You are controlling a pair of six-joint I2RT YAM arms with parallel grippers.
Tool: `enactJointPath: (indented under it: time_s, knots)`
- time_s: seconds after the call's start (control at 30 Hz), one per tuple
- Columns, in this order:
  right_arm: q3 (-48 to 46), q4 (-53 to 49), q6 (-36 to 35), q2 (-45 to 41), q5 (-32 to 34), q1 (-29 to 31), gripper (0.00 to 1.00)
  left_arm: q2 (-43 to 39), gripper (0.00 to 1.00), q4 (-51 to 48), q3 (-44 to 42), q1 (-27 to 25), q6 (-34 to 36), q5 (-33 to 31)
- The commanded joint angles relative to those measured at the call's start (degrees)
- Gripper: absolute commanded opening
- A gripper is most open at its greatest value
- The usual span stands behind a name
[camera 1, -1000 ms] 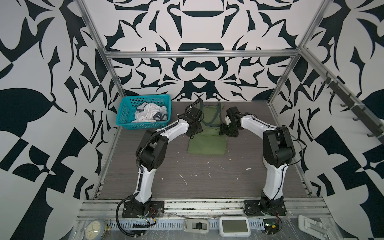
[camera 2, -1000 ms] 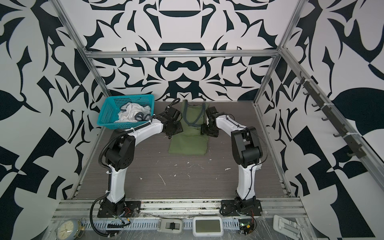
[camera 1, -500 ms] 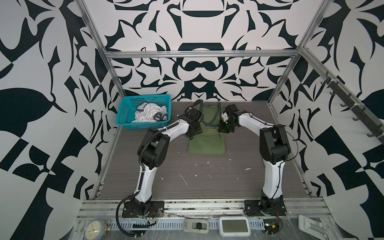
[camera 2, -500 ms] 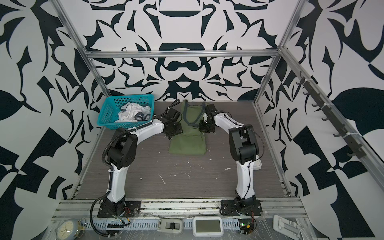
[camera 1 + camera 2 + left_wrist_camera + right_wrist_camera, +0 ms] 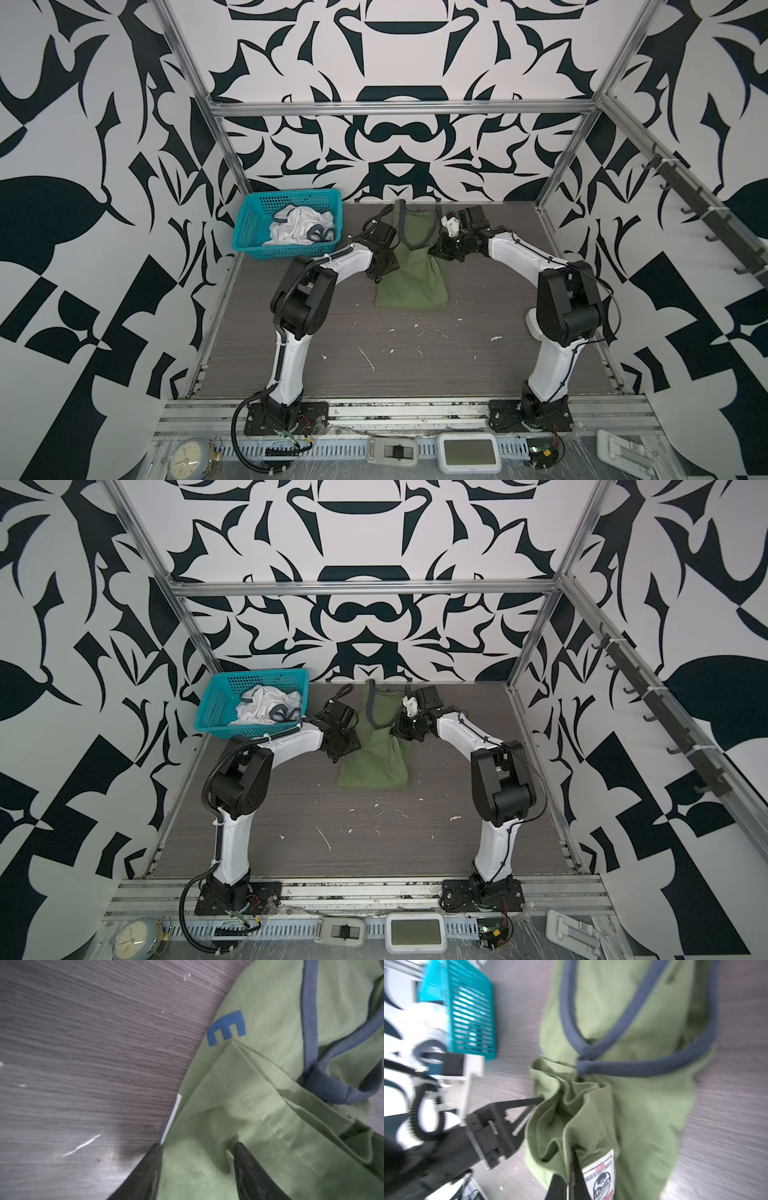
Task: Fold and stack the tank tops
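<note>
Right claw (image 5: 572,1167) clenched on a bunched fold of the olive tank top (image 5: 643,1115); left claw (image 5: 197,1147) spread over its opposite edge.

We see the olive tank top lying at the far middle of the table (image 5: 415,365) between the two arms, hem toward the arm bases and straps toward the back wall. The white tank top (image 5: 299,226) sits crumpled in the teal basket (image 5: 249,232) at the far left. The left claw's jaws stand apart, tips down at the cloth's edge, gripping nothing that we can make out. We judge the cloth light, limp and quick to crease. It bunches where it is pinched, so a single grip would drag it askew. We would take it at two matching points, at the side seams or the thicker grey-blue trim (image 5: 612,1068), and lift both together.
</note>
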Motion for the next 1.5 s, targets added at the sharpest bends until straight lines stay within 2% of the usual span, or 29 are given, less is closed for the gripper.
enactJointPath:
  time_s: [0.0,0.17,0.33,0.5,0.6,0.7,0.77,0.93,1.17,1.27,1.47]
  knots:
    - [-0.7,5.3,2.9,3.5,-1.9,-1.8,0.0,-1.8,0.58,0.3,-0.6,0.3,-0.8,0.4]
    - [0.2,5.2,2.6,8.7,2.0,-3.9,0.0,-1.5,0.58,0.3,-0.2,0.3,-0.2,1.1]
    - [0.6,3.9,2.3,9.7,4.3,-5.4,0.01,-1.7,0.59,-0.1,-0.2,0.3,0.1,1.1]
    - [-0.8,1.9,1.5,6.8,9.2,-5.6,0.2,-2.2,0.59,-1.0,-0.3,0.3,0.2,-0.2]
    - [-0.1,0.2,0.2,5.8,9.1,-5.5,0.34,-2.4,0.59,-1.1,-0.2,0.3,0.3,-0.5]
    - [2.2,-3.2,-1.3,5.3,8.5,-5.3,0.45,-2.9,0.59,-1.8,0.4,0.2,0.6,0.0]
    - [2.3,-5.3,-1.8,3.8,9.9,-5.3,0.49,-4.6,0.6,-2.3,0.2,0.3,0.9,0.2]
    - [-2.5,-8.4,-2.6,-1.6,10.1,-4.4,0.51,-11.8,0.65,-2.0,-5.0,0.3,1.2,0.0]
    - [-19.9,-3.9,0.0,-13.2,9.6,-1.9,0.52,-20.0,0.72,0.0,-19.2,0.0,0.5,2.8]
    - [-25.2,-1.0,0.7,-16.0,8.0,-1.9,0.52,-21.3,0.73,3.7,-24.5,-0.2,-0.4,6.6]
    - [-31.1,4.0,3.0,-17.0,3.6,-1.8,0.52,-20.2,0.73,10.4,-29.6,-1.0,-2.1,11.6]
